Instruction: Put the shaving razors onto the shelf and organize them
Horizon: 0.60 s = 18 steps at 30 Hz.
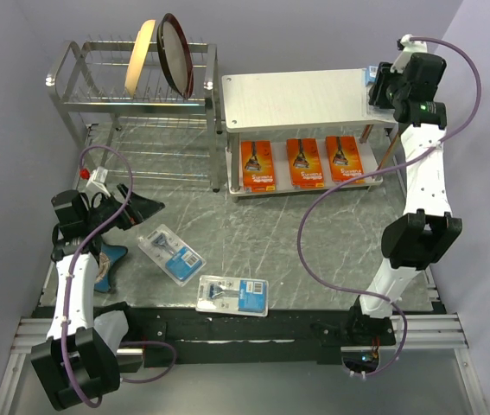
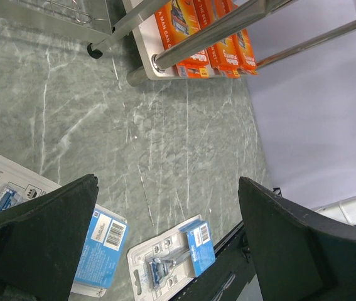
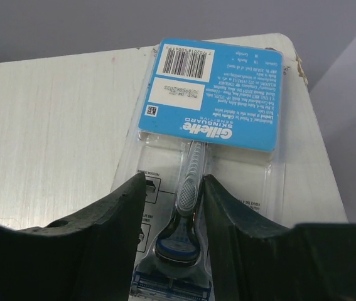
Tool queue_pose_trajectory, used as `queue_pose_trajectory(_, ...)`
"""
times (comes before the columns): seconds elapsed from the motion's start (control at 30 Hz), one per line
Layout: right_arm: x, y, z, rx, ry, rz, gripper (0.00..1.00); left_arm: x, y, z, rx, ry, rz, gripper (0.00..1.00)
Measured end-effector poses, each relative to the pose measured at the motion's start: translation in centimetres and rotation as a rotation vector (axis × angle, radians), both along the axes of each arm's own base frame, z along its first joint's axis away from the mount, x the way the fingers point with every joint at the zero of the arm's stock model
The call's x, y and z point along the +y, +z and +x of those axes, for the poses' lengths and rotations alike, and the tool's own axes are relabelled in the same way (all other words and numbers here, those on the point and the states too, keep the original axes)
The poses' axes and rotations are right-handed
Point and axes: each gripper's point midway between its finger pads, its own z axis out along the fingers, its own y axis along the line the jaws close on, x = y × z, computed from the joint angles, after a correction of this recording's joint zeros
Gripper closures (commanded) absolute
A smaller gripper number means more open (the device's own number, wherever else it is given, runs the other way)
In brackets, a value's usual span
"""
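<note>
Up top first: the right claw was out at the far right end of the shelf, level with the top board, and a blue razor pack poked out just beside its fingers. On the lower board three orange packs lay flat in a tidy row, side by side. Two more blue packs were down on the table, one angled near the left arm, the other close to the front edge. The left claw hung over the table's left side, with the dish rack behind it.

Over to the left wrist: the left claw stood wide open with nothing between its fingers. Both loose packs lay on the marble below, and the orange packs showed up by the shelf leg.

Now the right wrist: the right claw was closing in on the raised bubble around the razor handle, not yet gripping the blue razor pack. The pack sat over the top board's right end, barcode end pointing away towards the far corner.
</note>
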Motion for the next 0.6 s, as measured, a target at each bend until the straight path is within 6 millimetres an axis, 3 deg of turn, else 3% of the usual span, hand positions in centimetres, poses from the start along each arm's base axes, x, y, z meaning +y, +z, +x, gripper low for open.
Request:
queue_pose_trajectory(0.1,0.3,-0.1,0.2,-0.001,0.030,-0.014,0.63,0.1,-0.1,0.0,0.002,0.004,-0.001,0.01)
queue_pose_trajectory(0.4,1.3,-0.1,0.6,-0.004,0.109,-0.027,0.64,0.2,-0.4,-0.1,0.012,0.007,-0.003,0.00)
queue_pose_trajectory(0.43,1.3,-0.1,0.6,-0.003,0.108,-0.026,0.62,0.2,-0.4,-0.1,0.012,0.007,-0.003,0.00)
queue_pose_trajectory(0.47,1.3,-0.1,0.6,-0.003,0.104,-0.023,0.47,0.2,-0.4,-0.1,0.013,0.008,-0.003,0.00)
queue_pose_trajectory(0.5,1.3,-0.1,0.6,-0.003,0.099,-0.018,0.42,0.2,-0.4,-0.1,0.013,0.008,-0.003,0.01)
queue_pose_trajectory(0.57,1.1,-0.1,0.6,-0.004,0.086,-0.012,0.33,0.2,-0.4,-0.1,0.013,0.010,-0.004,0.01)
queue_pose_trajectory(0.6,1.1,0.0,0.7,-0.007,0.080,-0.007,0.33,0.2,-0.4,-0.1,0.013,0.010,-0.003,0.01)
